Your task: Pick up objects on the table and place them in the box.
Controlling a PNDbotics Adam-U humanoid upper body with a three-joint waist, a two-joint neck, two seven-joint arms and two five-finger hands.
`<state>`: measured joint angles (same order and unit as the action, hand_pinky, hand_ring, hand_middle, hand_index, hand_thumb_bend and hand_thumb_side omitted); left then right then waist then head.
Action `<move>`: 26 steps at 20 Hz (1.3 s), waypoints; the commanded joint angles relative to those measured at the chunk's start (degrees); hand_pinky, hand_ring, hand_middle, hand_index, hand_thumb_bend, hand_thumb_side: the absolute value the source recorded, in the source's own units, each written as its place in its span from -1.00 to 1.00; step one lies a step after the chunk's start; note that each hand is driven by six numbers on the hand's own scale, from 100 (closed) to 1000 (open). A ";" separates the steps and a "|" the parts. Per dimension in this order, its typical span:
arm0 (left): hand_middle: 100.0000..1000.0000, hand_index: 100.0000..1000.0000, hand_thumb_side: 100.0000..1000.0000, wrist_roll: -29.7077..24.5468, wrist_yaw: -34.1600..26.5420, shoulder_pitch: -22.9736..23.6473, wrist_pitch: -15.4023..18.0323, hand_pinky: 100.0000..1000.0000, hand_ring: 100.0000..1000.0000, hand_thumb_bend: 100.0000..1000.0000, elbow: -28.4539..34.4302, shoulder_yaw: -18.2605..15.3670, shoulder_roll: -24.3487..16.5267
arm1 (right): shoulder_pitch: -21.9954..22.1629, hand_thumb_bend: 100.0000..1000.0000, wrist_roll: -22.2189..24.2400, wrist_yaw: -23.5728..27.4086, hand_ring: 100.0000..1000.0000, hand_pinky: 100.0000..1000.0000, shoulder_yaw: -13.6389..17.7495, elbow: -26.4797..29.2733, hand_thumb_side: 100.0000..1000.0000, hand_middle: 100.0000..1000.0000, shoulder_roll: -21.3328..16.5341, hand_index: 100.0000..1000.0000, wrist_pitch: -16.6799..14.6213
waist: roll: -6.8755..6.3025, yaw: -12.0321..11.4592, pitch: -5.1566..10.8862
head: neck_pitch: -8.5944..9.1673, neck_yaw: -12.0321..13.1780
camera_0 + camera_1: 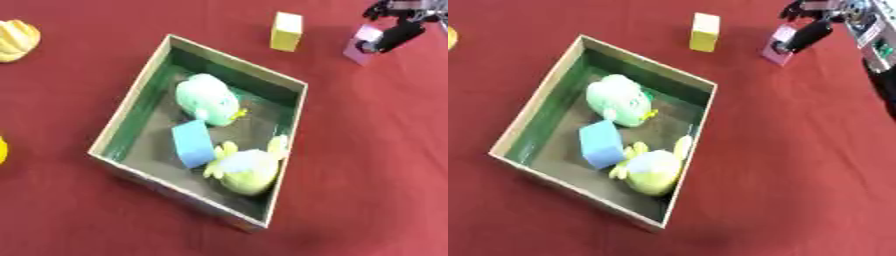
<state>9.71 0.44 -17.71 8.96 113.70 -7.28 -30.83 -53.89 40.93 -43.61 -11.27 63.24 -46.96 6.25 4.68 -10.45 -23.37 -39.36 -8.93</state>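
An open cardboard box with a green lining stands in the middle of the red table. Inside it lie a pale green plush toy, a blue block and a yellow-green plush toy. A yellow block stands upright on the cloth just beyond the box's far corner. At the top right, my right hand has its dark fingers spread open at a pink block, low over the table. My left hand shows in neither view.
A yellow ridged object lies at the far left. Another yellow thing peeks in at the left edge. Red cloth stretches bare to the right of the box and in front of it.
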 commanded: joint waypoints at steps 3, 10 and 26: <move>0.29 0.66 0.09 -0.18 -0.18 -0.50 0.04 0.55 0.20 -1.00 0.90 -0.37 -1.51 | -0.92 -0.63 -0.59 -0.96 1.00 0.78 1.08 -0.15 -0.20 0.80 -1.35 0.94 0.51 | -0.44 0.14 0.98 | 0.12 -0.32; 0.29 0.66 0.09 -0.25 -0.31 -0.57 0.06 0.55 0.20 -1.00 0.90 -0.35 -1.53 | -1.18 -0.64 -1.38 -1.95 0.99 0.78 1.52 -1.00 -0.24 0.80 -1.25 0.94 1.31 | -0.61 0.16 0.53 | 0.45 -0.39; 0.29 0.66 0.09 -0.35 -0.52 -0.88 0.11 0.55 0.20 -1.00 0.90 -0.28 -1.67 | -1.85 -0.77 -2.60 -2.64 0.98 0.78 2.52 -2.56 -0.22 0.80 -0.80 0.93 2.85 | -0.72 -0.07 -0.62 | 1.10 -0.66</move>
<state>9.57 -0.05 -18.14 8.99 113.70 -7.27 -30.83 -54.50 38.51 -45.80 -9.52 60.64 -46.26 8.88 4.32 -10.56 -25.15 -39.06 -9.33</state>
